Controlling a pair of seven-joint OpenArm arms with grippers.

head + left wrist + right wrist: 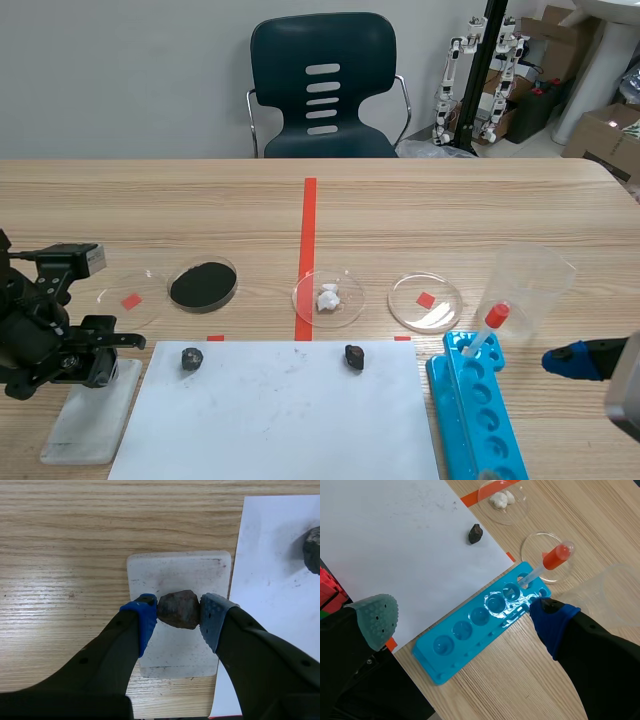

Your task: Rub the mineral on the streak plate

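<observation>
The left gripper is clenched on the mineral, over the streak plate. The stone seems hard, rough and not heavy, so this grip on its sides should hold. The right gripper is released. From the plate, the nearer dish at one o'clock holds black powder, and the middle dish at two o'clock holds white lumps.

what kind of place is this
Probably a robotics lab set up for a rock test: a rock held over a white plate, glass dishes laid out in a row, and small robots beside cardboard boxes at the back.
</observation>
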